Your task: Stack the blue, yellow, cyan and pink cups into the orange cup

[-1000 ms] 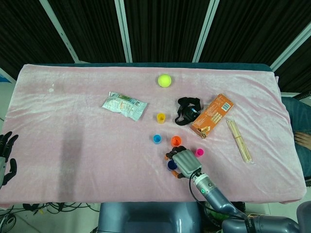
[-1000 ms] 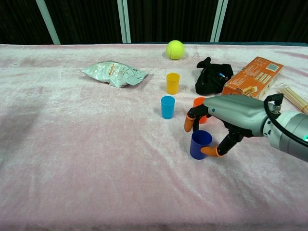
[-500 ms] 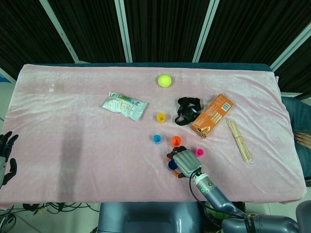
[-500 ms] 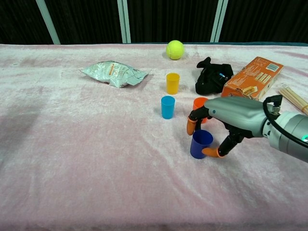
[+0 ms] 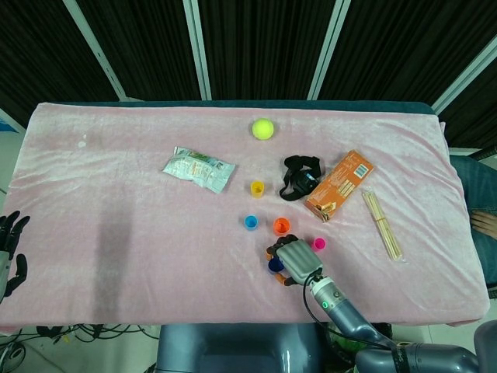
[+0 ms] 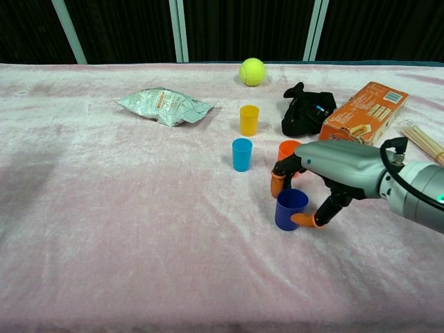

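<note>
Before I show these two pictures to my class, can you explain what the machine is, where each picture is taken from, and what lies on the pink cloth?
It is a two-armed robot with mechanical hands. One camera looks down from its head, the other forward from its chest. The right hand is closing around the dark blue plastic cup, which stands on the pink cloth-covered table. The left hand waits above the table's left edge. Nearby stand the orange cup, cyan cup, yellow cup and pink cup. Also there: a tennis ball, snack bag, orange box, black strap and wooden sticks.
</note>
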Motion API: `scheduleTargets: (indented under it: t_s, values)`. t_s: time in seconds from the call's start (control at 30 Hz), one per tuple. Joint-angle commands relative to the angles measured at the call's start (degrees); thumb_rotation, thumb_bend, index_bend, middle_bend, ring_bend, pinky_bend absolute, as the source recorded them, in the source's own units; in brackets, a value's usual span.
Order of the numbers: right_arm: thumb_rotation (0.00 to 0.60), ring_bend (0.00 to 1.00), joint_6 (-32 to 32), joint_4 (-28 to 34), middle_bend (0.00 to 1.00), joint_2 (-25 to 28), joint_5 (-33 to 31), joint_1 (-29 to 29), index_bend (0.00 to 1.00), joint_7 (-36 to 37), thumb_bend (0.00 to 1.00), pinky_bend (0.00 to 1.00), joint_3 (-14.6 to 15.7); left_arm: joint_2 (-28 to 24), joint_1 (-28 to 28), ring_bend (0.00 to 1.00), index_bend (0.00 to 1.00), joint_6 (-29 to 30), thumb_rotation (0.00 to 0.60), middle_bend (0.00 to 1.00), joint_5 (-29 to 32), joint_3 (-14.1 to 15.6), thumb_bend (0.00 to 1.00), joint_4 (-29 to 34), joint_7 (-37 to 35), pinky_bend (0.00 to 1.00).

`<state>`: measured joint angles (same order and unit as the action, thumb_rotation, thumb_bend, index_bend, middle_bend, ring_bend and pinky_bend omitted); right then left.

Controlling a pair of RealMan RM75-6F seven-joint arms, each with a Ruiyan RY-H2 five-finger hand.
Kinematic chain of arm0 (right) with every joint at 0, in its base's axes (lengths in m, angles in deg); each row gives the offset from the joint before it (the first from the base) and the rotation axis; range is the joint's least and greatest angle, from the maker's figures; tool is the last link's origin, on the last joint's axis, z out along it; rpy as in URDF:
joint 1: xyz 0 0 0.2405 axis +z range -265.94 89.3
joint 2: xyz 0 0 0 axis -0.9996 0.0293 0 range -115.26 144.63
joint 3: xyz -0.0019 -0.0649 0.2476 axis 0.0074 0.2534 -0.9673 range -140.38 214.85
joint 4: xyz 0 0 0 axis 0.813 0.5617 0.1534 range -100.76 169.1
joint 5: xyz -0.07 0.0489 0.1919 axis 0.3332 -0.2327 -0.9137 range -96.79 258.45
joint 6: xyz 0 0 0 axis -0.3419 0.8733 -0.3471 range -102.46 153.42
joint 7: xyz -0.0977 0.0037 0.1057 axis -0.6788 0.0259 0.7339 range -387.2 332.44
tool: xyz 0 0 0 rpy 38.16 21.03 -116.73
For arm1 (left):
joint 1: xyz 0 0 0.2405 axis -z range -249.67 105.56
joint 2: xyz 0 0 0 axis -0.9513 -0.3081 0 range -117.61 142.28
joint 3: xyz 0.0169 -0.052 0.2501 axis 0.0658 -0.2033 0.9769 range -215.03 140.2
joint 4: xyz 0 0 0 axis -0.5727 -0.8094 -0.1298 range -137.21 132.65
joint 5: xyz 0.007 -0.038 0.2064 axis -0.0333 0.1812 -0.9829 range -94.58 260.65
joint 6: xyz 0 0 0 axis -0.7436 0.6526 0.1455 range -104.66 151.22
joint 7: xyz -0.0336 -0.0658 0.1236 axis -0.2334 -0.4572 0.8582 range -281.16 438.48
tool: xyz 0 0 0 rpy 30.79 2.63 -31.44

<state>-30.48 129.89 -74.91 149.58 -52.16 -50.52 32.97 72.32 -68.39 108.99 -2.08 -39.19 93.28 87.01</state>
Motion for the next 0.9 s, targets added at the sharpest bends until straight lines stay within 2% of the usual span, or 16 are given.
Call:
scheduleTargets:
  t_s: [0.03, 0.17, 0.4, 0.6, 0.9]
  values:
    - [0.600, 0.25, -0.7, 1.3, 0.47, 1.2, 0.6, 0.0, 0.47, 0.6, 0.31, 0.21, -0.7, 0.0, 0.0, 0.00, 0.06, 0.0, 0.600, 0.01, 0.0, 0.0, 0.71, 0.0, 0.0, 0.02]
    - [0.600, 0.25, -0.5, 5.2, 0.47, 5.6, 0.1, 1.0, 0.48, -0.2, 0.32, 0.21, -2.7, 0.0, 0.0, 0.00, 0.06, 0.1, 0.600, 0.01, -0.2, 0.0, 0.71, 0.1, -0.1, 0.02]
    - [0.600, 0.25, 1.5, 6.3, 0.47, 8.5, -3.1, 3.8, 0.48, -2.3, 0.31, 0.21, -5.5, 0.0, 0.0, 0.00, 0.06, 0.1, 0.600, 0.01, -0.1, 0.0, 0.71, 0.2, -0.2, 0.02]
    - [0.600, 0.25, 5.1, 4.0, 0.46, 8.8, -7.9, 7.5, 0.48, -3.0, 0.31, 0.21, -8.0, 0.0, 0.1, 0.00, 0.06, -0.1, 0.600, 0.01, -0.1, 0.0, 0.71, 0.2, -0.1, 0.02]
    - [0.600, 0.25, 6.5, -2.1, 0.46, 7.0, -12.6, 11.3, 0.48, -5.5, 0.31, 0.21, -8.5, -0.2, 0.0, 0.00, 0.06, 0.1, 0.600, 0.01, 0.1, -0.2, 0.71, 0.1, -0.6, 0.02]
